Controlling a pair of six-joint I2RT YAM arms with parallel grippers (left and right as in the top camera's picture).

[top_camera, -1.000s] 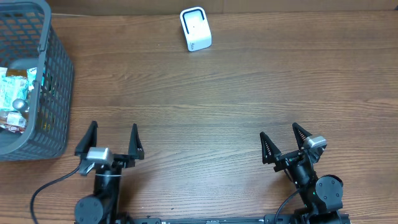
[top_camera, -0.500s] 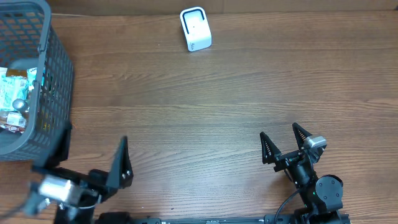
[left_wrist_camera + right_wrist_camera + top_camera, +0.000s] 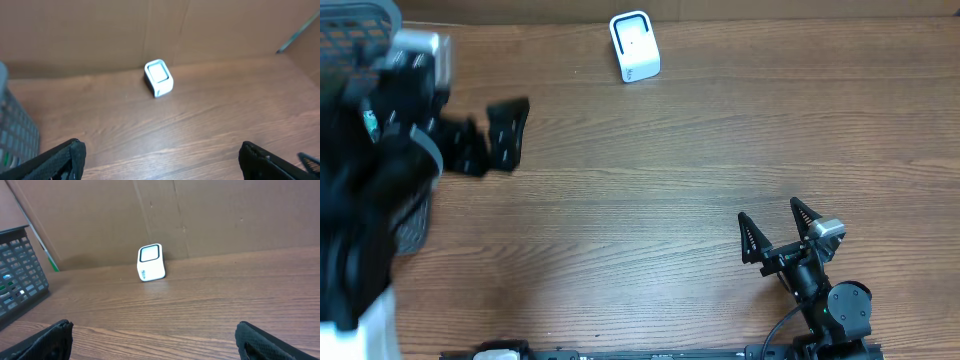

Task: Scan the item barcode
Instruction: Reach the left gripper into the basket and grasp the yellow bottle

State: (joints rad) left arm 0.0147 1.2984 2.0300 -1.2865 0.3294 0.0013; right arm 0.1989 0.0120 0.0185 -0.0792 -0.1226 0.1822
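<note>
The white barcode scanner (image 3: 634, 46) stands at the table's far edge, and shows in the left wrist view (image 3: 159, 78) and the right wrist view (image 3: 151, 262). Items are packets inside the grey basket (image 3: 20, 275), seen through its mesh (image 3: 6, 292); no barcode is readable. My left gripper (image 3: 455, 125) is raised high over the basket's right side, blurred, open and empty (image 3: 162, 165). My right gripper (image 3: 776, 228) rests low near the front right, open and empty (image 3: 155, 340).
The left arm hides most of the basket (image 3: 360, 14) in the overhead view; the basket's wall shows at the left edge of the left wrist view (image 3: 15, 135). A cardboard wall (image 3: 200, 215) backs the table. Bare wood lies between scanner and right gripper.
The left arm has lifted from the front edge and swung up toward the far left, over the basket, jaws still open. The right arm has not moved.
</note>
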